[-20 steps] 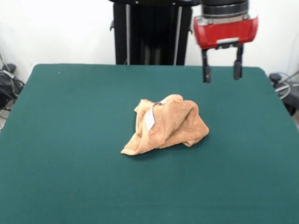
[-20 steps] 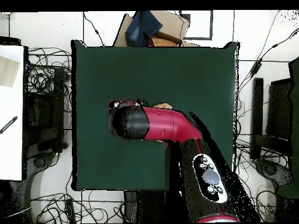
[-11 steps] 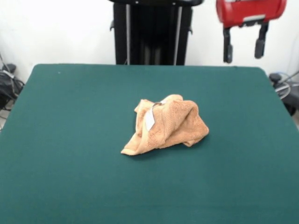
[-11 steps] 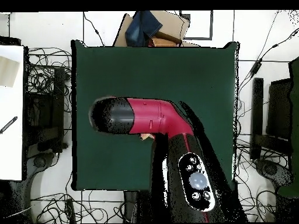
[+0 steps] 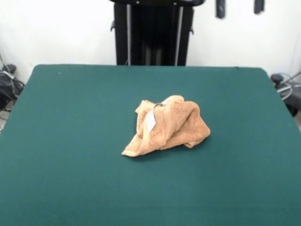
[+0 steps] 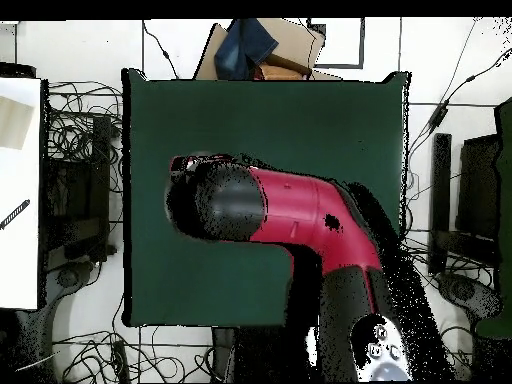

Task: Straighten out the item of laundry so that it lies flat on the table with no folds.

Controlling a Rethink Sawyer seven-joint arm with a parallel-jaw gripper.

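Observation:
The item of laundry [image 5: 168, 126] is an orange-tan towel bunched into a crumpled heap near the middle of the dark green table [image 5: 70, 141]. A small white label [image 5: 150, 121] shows on its left side. My gripper [image 5: 239, 6] hangs high above the table's far right part, well clear of the towel. Only its two black fingertips [image 5: 220, 8] show at the top edge, standing apart and open with nothing between them. In the overhead view my red and black arm [image 6: 270, 205] reaches across the table [image 6: 300, 120] and hides the towel.
A black pedestal column [image 5: 153, 33] stands behind the far table edge. In the overhead view a cardboard box with blue cloth [image 6: 262, 50] sits past one table edge. Cables lie all around, and a white surface [image 6: 20, 190] is at the left.
The gripper has risen steadily, from hanging over the table's far right to only its tips showing at the top edge. The towel has not moved.

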